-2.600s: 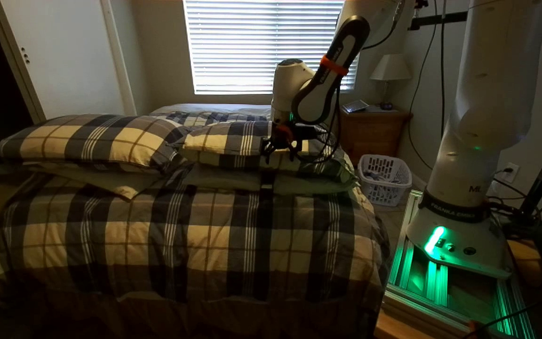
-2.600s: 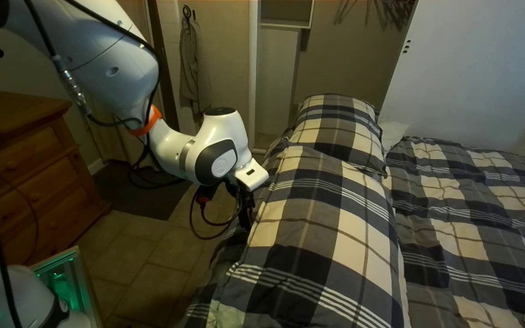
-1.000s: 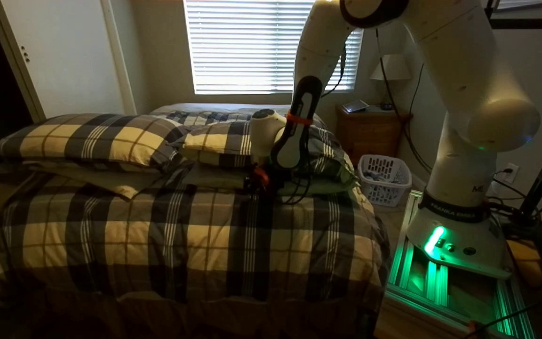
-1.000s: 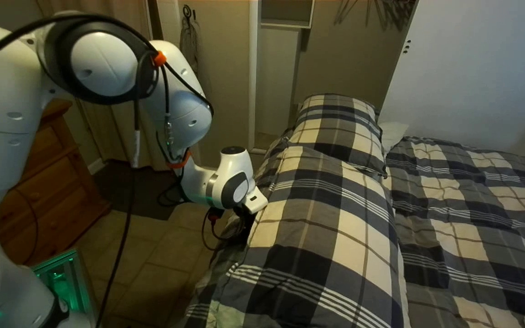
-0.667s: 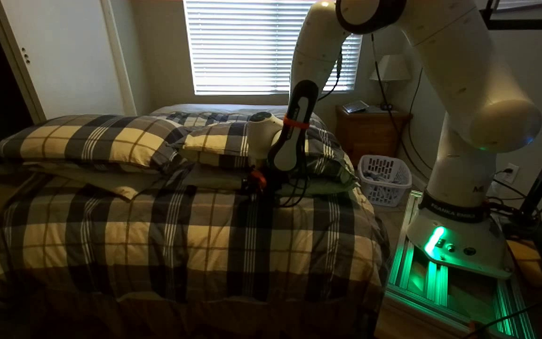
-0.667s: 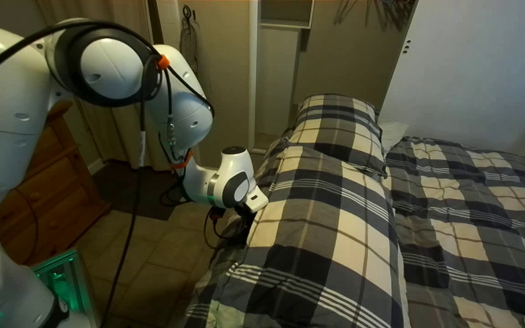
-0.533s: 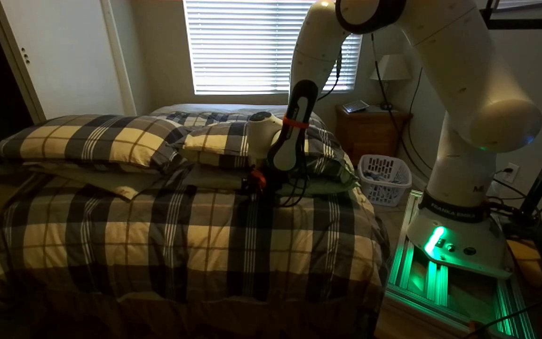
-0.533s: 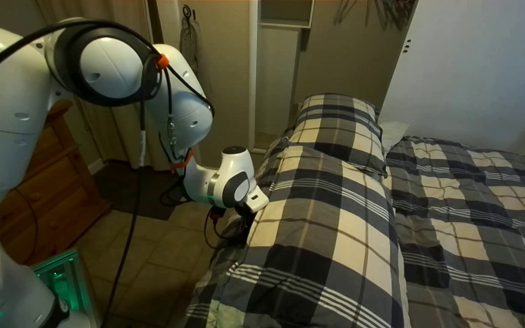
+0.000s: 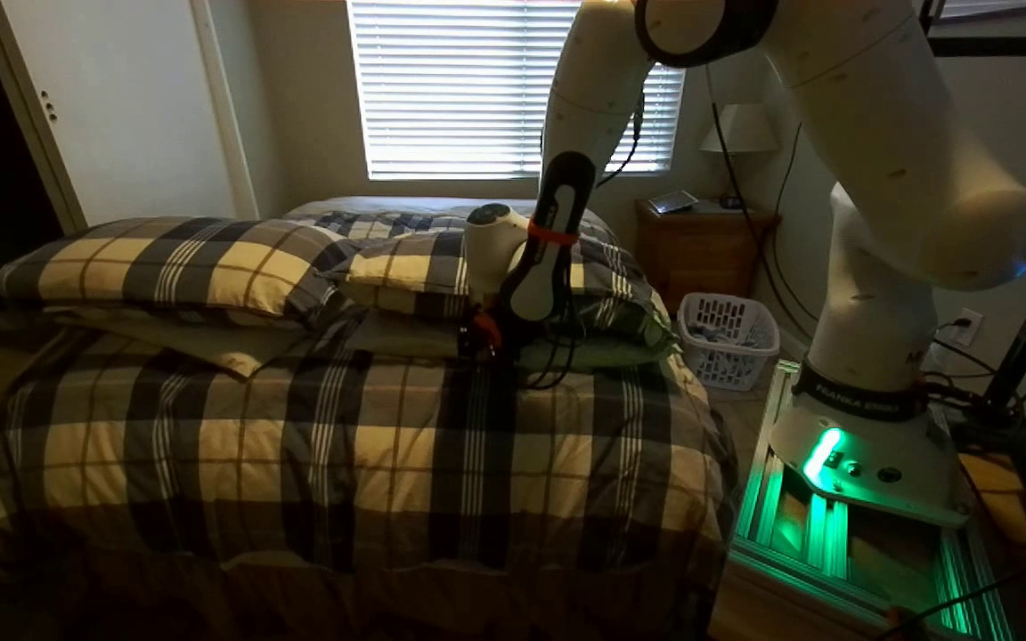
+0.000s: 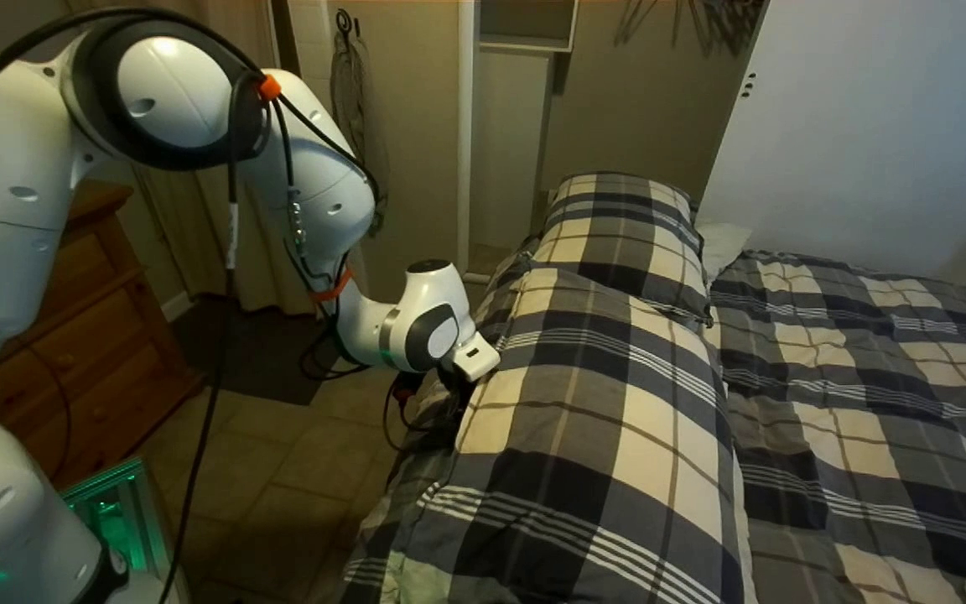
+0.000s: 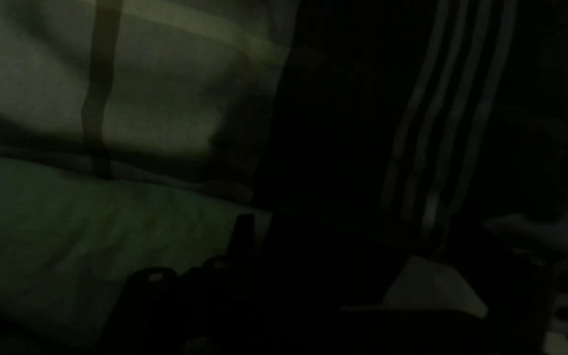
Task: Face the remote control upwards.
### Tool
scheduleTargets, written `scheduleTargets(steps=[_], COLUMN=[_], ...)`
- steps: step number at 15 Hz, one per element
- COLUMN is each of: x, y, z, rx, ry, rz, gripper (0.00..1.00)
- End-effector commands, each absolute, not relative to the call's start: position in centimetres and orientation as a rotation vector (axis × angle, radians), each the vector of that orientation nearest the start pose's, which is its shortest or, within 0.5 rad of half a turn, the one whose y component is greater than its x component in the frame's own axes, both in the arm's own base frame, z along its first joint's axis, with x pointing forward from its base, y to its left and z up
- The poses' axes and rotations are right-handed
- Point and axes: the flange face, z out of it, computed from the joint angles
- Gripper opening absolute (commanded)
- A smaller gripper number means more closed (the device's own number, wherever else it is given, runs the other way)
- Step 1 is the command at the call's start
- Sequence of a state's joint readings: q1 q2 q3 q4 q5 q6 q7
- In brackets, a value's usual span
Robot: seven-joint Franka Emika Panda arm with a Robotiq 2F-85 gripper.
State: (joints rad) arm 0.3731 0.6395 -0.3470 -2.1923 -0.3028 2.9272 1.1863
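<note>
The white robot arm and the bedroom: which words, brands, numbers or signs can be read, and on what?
"FRANKA EMIKA", slightly blurred: on the black band around the robot's base.
Marks on the white section above it: too blurred to read.
Lettering on the forearm's black strip: too small to read.
Nothing else legible, dark wrist view included.

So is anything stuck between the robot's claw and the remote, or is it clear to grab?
Nothing visible is in the way. The wrist view is very dark, but what looks like the remote seems to sit between the parted jaws of the claw, with the greenish pillow behind it.
</note>
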Motion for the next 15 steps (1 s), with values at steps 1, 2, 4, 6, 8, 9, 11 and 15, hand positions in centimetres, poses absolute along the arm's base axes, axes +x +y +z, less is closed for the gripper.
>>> scheduleTargets(steps=[1,2,4,6,8,9,11,15], x=[55.3,55.3,55.3,55.2,55.0,55.0,54.8,54.7], y=[2.5,2.4,2.0,1.9,2.2,2.3,1.8,1.1], z=[12.3,12.3,12.6,13.3,13.9,14.1,14.7,15.5], rx=[-3.052,-3.052,-3.045,-3.032,-3.014,-3.011,-3.006,-3.011], ry=[1.221,1.229,1.247,1.233,1.226,1.225,1.232,1.252], rz=[-0.448,-0.458,-0.488,-0.519,-0.536,-0.553,-0.571,-0.611], gripper=[1.0,1.0,1.0,1.0,1.0,1.0,1.0,0.66])
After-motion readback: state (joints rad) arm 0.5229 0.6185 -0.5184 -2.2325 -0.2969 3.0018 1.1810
